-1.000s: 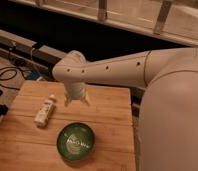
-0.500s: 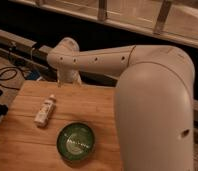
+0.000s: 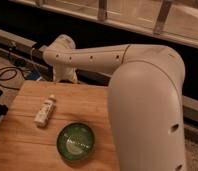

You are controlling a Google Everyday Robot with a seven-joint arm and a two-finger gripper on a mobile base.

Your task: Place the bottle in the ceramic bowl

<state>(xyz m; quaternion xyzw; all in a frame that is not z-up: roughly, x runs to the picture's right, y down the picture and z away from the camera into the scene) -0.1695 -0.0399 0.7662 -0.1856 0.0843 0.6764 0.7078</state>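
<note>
The small whitish-cream bottle (image 3: 45,111) lies on its side on the wooden table (image 3: 22,145), at the left, cap pointing away. The glossy green ceramic bowl (image 3: 76,140) stands in front and to the right of it, a short gap apart, and holds nothing. My gripper (image 3: 65,77) hangs from the white arm (image 3: 92,56) over the table's far edge, behind and slightly right of the bottle, and touches nothing. It holds nothing that I can see.
The arm's big white elbow (image 3: 147,105) fills the right side and hides the table's right part. A dark cable (image 3: 6,76) lies on the floor at the left. A dark rail (image 3: 22,42) runs behind the table.
The arm has swung left and back, carrying the gripper from above the table's middle to its far edge. The elbow has come farther into view. Bottle and bowl have not moved.
</note>
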